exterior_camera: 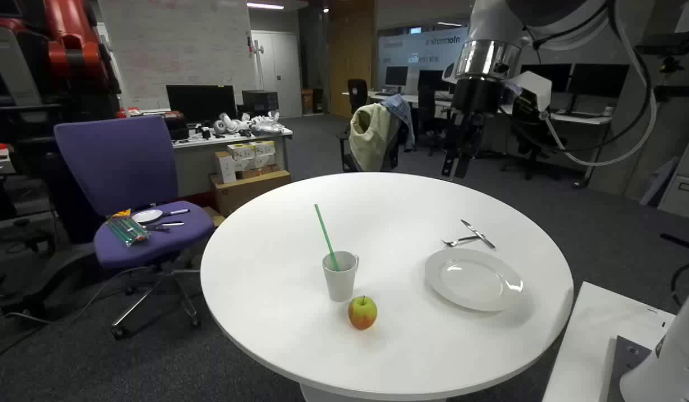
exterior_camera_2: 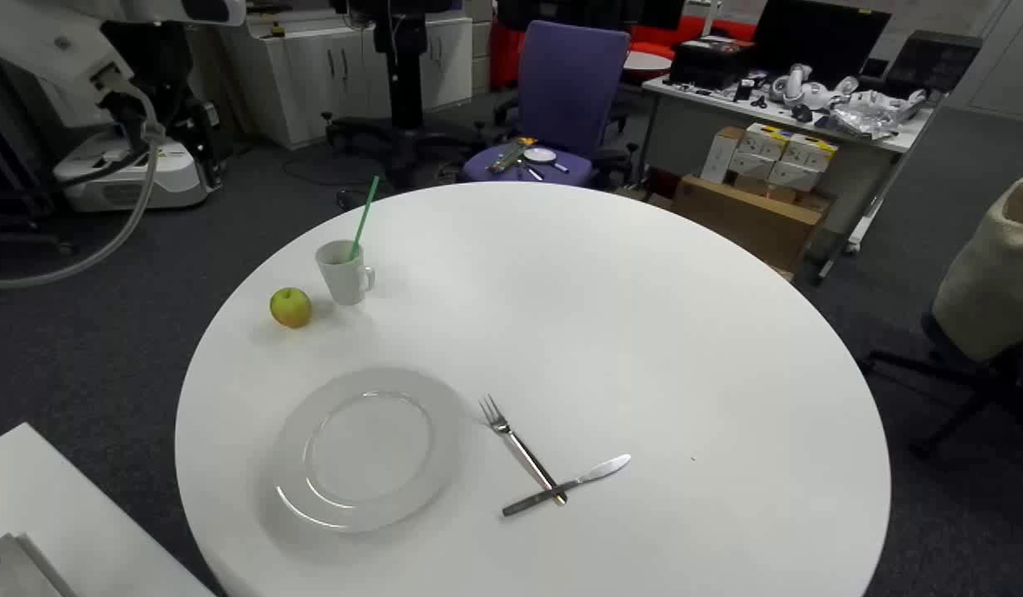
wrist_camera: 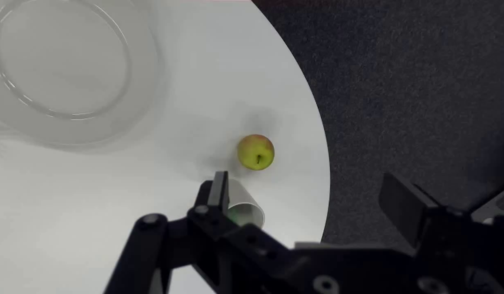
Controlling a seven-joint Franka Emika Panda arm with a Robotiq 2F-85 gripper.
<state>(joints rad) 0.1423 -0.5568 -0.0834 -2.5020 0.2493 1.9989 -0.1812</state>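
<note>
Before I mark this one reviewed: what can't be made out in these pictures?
Handle of the white mug and most of the green straw: wrist view, hidden by the gripper.
Fork: wrist view, cut off by the left edge; only tine tips show.
Plate: wrist view, cut off by the top and left edges.
Print on the white boxes: both exterior views, too small to read.

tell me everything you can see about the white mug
The white mug looks ceramic, tapers downward and has one handle. It stands upright on the table, a green straw leaning in it and sticking out at the top. An apple sits close by, not touching. Whether the mug holds anything besides the straw can't be told.
</note>
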